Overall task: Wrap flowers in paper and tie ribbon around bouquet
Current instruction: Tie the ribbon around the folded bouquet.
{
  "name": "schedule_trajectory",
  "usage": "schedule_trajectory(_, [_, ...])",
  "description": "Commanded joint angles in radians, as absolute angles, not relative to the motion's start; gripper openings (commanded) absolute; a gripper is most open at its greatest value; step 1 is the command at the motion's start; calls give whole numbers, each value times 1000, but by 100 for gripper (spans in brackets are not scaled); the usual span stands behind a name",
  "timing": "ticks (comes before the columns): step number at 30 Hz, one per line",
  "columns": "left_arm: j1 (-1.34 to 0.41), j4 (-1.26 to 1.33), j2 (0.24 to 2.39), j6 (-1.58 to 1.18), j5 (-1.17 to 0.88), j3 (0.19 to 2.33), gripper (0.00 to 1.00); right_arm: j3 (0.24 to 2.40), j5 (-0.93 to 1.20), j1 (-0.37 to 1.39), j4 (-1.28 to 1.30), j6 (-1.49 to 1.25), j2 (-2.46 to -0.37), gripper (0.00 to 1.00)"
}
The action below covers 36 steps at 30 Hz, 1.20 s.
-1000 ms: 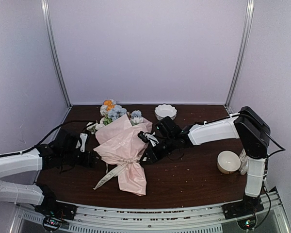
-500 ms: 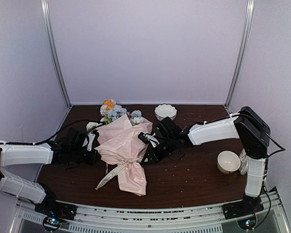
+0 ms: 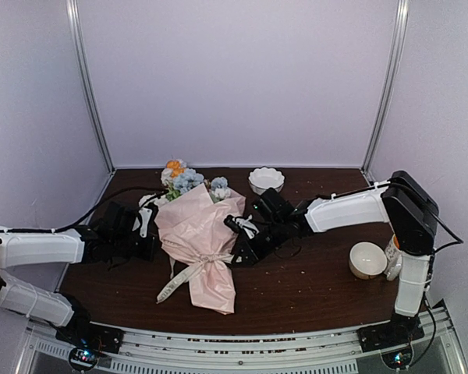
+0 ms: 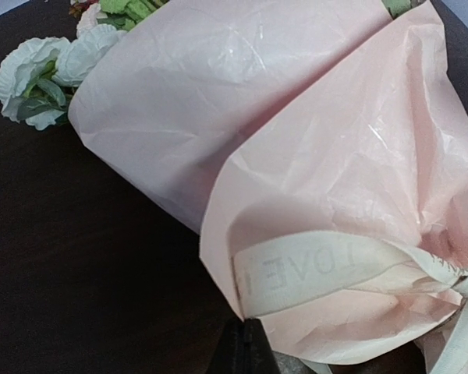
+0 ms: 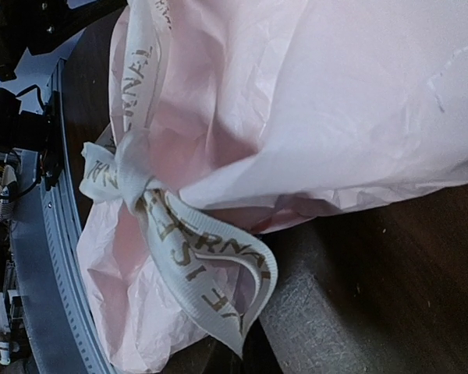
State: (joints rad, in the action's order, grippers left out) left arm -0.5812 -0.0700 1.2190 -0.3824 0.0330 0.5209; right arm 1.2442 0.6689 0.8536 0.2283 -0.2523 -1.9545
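The bouquet [image 3: 196, 234] lies in the middle of the table as a pale pink paper [image 4: 296, 117] cone. The flowers [image 3: 182, 178] stick out at its far end. A cream ribbon [image 3: 205, 261] with printed letters is knotted round its lower part, one tail trailing toward the front. My left gripper [image 3: 154, 236] is at the cone's left side. Its tips [image 4: 247, 343] are shut at the fold of a ribbon loop [image 4: 320, 269] and the paper's edge. From the right, my right gripper [image 3: 238, 251] has its jaws [image 5: 246, 360] shut on the end of the other ribbon loop [image 5: 210, 265].
A white scalloped bowl [image 3: 266, 179] stands at the back of the dark table [image 3: 312, 288]. A cream cup [image 3: 366, 259] sits beside the right arm's base. Pale walls with metal posts close in the back and sides.
The left arm has reached in to the bouquet's left edge and its jaws have closed. The right jaws have closed on the ribbon loop. The bouquet has shifted slightly.
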Motion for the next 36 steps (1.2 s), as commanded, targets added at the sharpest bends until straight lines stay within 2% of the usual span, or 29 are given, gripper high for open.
schedule_trajectory(1, [-573, -52, 1252, -376, 142, 565, 0, 1198, 646, 871, 291, -206, -1882, 0])
schedule_trajectory(8, [-568, -36, 1372, -426, 154, 581, 0, 1082, 662, 888, 295, -208, -1860, 0])
schedule_trajectory(14, [-569, -31, 1405, -431, 144, 589, 0, 1064, 668, 902, 329, -197, -1861, 0])
schedule_trajectory(20, [-605, 2, 1291, -275, -102, 631, 2, 1120, 664, 903, 353, -192, -1861, 0])
schedule_trajectory(25, [-628, 15, 1309, -264, -229, 702, 37, 1123, 654, 904, 365, -187, -1859, 0])
schedule_trajectory(29, [-676, -43, 1394, -262, -217, 802, 61, 1119, 652, 904, 354, -196, -1858, 0])
schedule_trajectory(33, [-676, -196, 1520, -343, -170, 924, 73, 1124, 648, 904, 354, -196, -1860, 0])
schedule_trajectory(36, [-676, -211, 1566, -398, -111, 933, 85, 1123, 646, 904, 353, -196, -1859, 0])
